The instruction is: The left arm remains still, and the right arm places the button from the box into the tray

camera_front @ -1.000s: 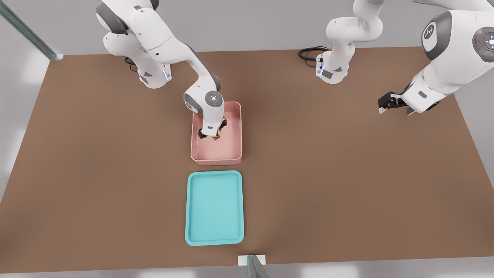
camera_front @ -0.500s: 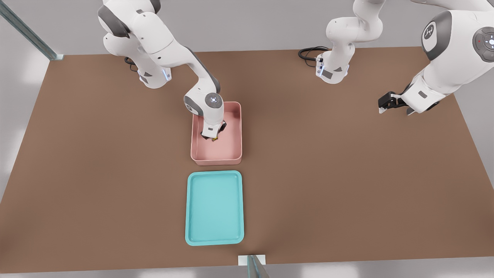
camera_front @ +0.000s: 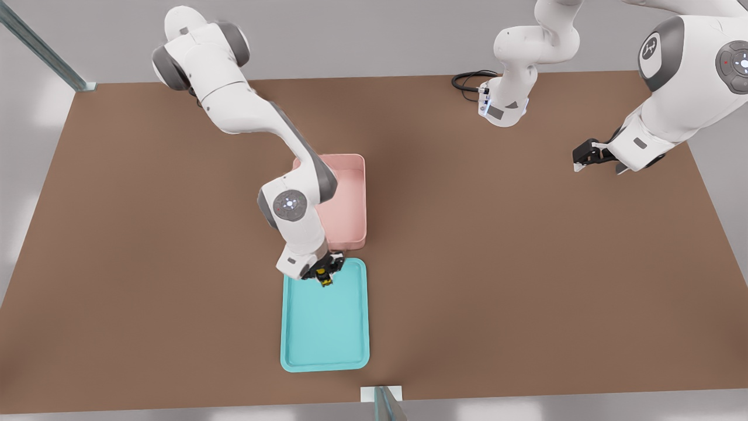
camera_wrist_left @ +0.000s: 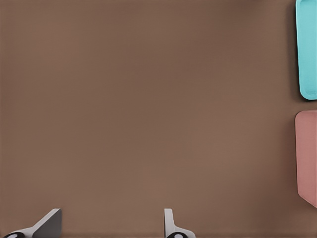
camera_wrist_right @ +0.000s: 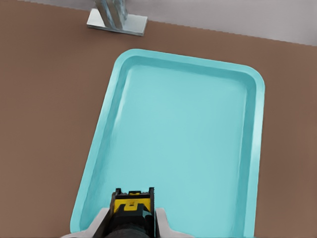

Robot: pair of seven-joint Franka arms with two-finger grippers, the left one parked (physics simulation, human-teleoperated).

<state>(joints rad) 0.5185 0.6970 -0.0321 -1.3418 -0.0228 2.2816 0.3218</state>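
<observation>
the white jointed right arm [camera_front: 251, 117] reaches across the brown bench [camera_front: 526, 263] from the far side, its forearm passing over the pale pink rectangular plastic box [camera_front: 350, 199]. its black two-finger end effector [camera_front: 323, 275] hangs over the end of the teal-turquoise shallow rectangular tray [camera_front: 325, 327] that lies nearest the box.

the end effector is closed narrowly on the tiny black push-button with a blocky yellow part [camera_front: 325, 280]. in the right wrist view the button [camera_wrist_right: 132, 206] sits pinched between the two pale fingertips [camera_wrist_right: 161, 224], with its yellow part facing the camera and the tray's floor spread out beyond it. the button is held over the tray, near the rim on the box's side; whether it touches the tray floor cannot be told.

the box and the tray [camera_wrist_right: 257, 89] lie end to end on the bench, just apart, with the box farther from the front camera. in the left wrist view an edge of the tray [camera_wrist_left: 308, 49] and an edge of the box [camera_wrist_left: 307, 153] show at one side of bare bench. a small pale metal bracket [camera_wrist_right: 117, 20] stands at the bench edge beyond the tray's far end.
</observation>
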